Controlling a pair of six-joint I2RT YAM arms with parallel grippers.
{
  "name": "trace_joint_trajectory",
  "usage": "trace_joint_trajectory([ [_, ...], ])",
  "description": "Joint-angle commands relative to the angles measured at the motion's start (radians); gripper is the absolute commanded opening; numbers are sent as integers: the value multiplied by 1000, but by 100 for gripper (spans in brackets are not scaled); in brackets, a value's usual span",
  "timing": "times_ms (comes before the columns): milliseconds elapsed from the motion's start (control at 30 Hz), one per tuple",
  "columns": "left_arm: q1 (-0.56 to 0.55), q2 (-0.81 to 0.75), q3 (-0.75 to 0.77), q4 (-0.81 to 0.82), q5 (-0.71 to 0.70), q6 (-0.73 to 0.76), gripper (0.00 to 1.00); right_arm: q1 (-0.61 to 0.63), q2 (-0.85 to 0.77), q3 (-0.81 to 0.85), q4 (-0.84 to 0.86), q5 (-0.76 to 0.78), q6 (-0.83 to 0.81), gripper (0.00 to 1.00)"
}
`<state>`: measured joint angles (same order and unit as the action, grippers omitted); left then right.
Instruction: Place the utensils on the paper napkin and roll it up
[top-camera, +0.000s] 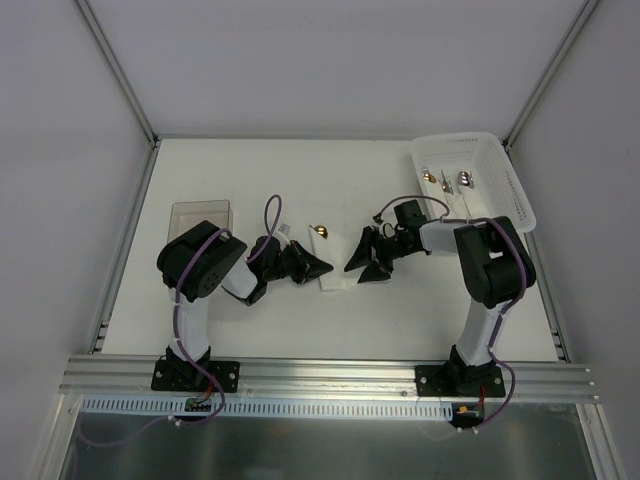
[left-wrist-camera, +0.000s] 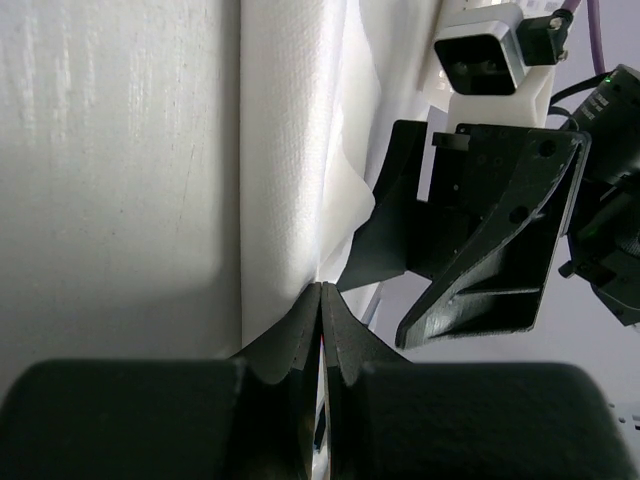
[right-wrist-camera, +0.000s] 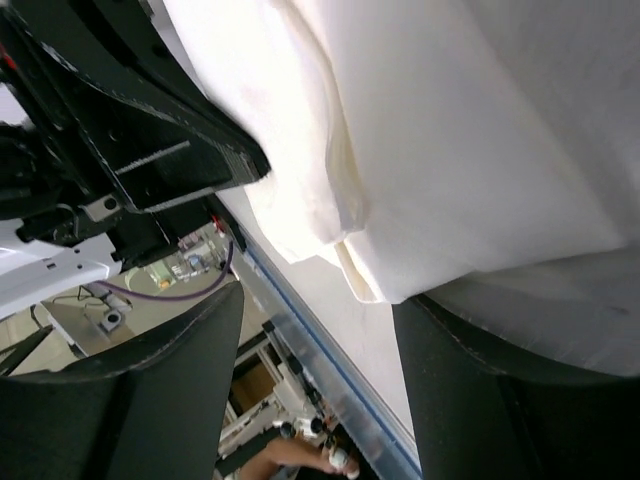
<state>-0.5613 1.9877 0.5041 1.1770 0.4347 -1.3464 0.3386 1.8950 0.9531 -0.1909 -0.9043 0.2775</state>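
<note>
**Between the grippers: a soft napkin and where to take hold of it**

Between the two facing grippers lay the paper napkin (top-camera: 335, 278), white, thin and creased, with one loose fold raised off the table. Left gripper (top-camera: 308, 263): clenched, fingertips pressed together at the napkin's edge; whether a ply was caught between them could not be told. Right gripper (top-camera: 362, 262): released, jaws standing apart with a drooping corner of the napkin just ahead of them. Just beyond the left gripper's tips rested one gold-headed utensil (top-camera: 320, 231), at the napkin's far edge; whether it lay on the paper was unclear. Well behind the right gripper, the other utensils (top-camera: 465, 180) sat in the white basket (top-camera: 512, 190). Handling, as judged: the napkin would be light, limp and easily torn, and best pinched at a corner or folded edge. The utensils looked stiff, slim and probably slippery, and best taken across the handle.
</note>
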Motion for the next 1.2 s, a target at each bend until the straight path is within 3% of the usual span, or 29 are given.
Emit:
trace_joint_trajectory([
  [0,12,34,-39,-148,-82,58,2,-39,-16,-50,220,223,37,66],
  [367,14,43,-42,-145,-82,58,2,-62,-20,-70,413,153,121,62],
  [700,14,42,-38,-149,-82,58,2,-26,-71,-73,429,105,131,39],
  [833,14,39,-38,-157,-80,61,2,-13,-73,-34,423,88,167,21],
  [967,14,36,-38,-165,-80,64,2,13,-71,9,445,67,236,14],
  [1167,12,31,-35,-178,-79,70,2,85,-48,45,467,38,293,11],
])
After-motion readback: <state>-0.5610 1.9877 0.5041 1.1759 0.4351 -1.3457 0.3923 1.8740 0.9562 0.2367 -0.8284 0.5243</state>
